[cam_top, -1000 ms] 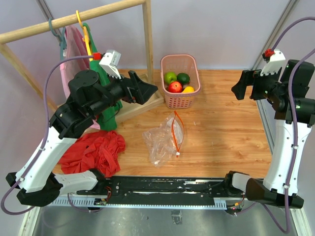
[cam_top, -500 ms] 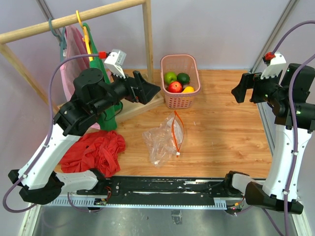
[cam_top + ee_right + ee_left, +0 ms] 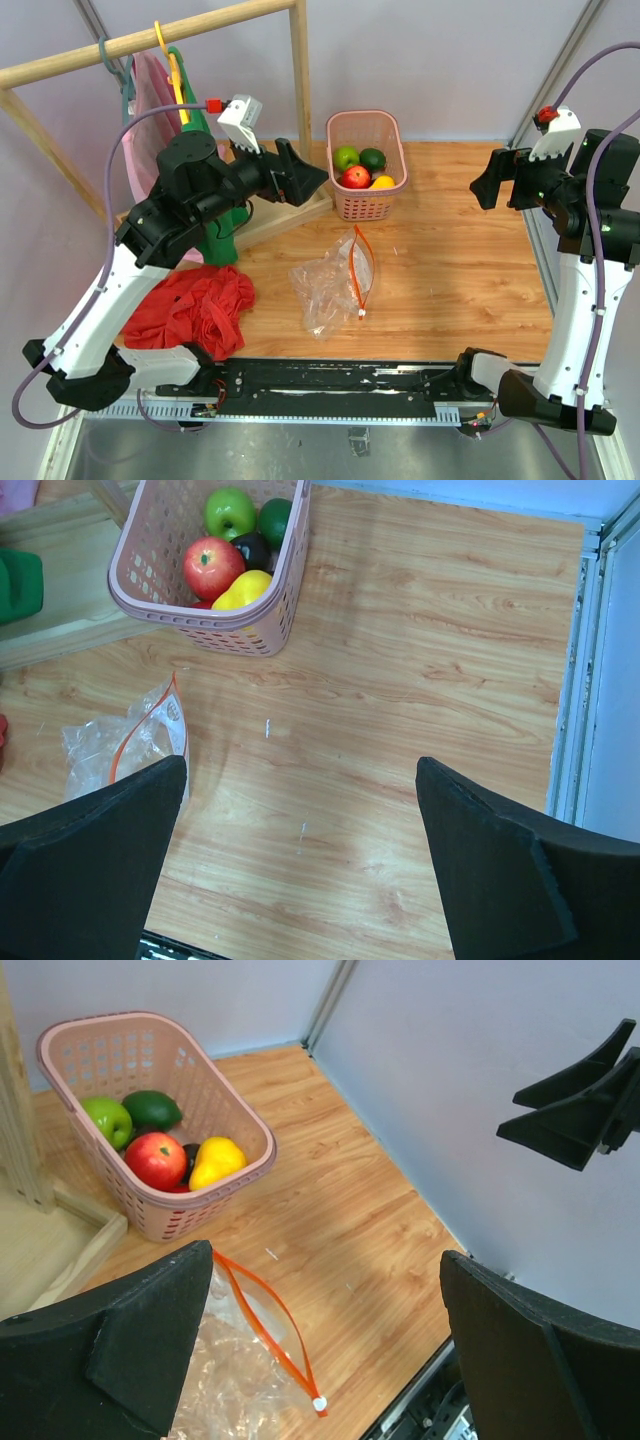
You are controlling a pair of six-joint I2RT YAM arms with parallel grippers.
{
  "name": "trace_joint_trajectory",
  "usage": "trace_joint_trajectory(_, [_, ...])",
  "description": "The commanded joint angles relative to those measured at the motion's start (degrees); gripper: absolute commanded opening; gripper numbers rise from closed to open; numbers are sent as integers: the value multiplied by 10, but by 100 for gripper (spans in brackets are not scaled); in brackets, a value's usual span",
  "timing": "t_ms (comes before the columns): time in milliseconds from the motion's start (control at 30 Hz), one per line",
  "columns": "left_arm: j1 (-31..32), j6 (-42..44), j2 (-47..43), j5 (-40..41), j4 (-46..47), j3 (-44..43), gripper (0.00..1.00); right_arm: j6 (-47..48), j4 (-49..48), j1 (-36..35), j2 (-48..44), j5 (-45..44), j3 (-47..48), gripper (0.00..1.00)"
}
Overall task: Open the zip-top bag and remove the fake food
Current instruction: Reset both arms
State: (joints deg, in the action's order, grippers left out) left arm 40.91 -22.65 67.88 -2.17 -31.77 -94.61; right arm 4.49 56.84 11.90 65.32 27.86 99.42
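The clear zip-top bag [image 3: 335,280] lies flat and empty on the wooden table, its orange-red zip strip [image 3: 357,272] gaping open; it also shows in the left wrist view [image 3: 235,1360] and the right wrist view [image 3: 125,745]. The fake food [image 3: 359,166] sits in the pink basket [image 3: 385,205]: green apple [image 3: 108,1120], dark green piece [image 3: 150,1109], red apple [image 3: 155,1158], yellow piece [image 3: 216,1160]. My left gripper [image 3: 305,180] is open and empty, raised beside the basket. My right gripper [image 3: 490,178] is open and empty, high at the right.
A red cloth heap [image 3: 195,305] lies at the front left. A wooden rack [image 3: 300,100] with hanging pink and green garments [image 3: 150,100] stands at the back left. A metal rail [image 3: 545,250] borders the table's right edge.
My left arm has moved slightly right towards the basket. My right arm has shifted a little. The bag and the fruit have not moved.
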Motion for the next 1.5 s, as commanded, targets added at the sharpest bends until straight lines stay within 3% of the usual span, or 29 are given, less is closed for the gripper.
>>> trace_joint_trajectory(0, [-10, 20, 7, -12, 13, -20, 99, -6, -11, 8, -1, -2, -10, 98])
trace_joint_trajectory(1467, [-44, 42, 15, -23, 9, -10, 99, -1, -50, 7, 32, -34, 6, 98])
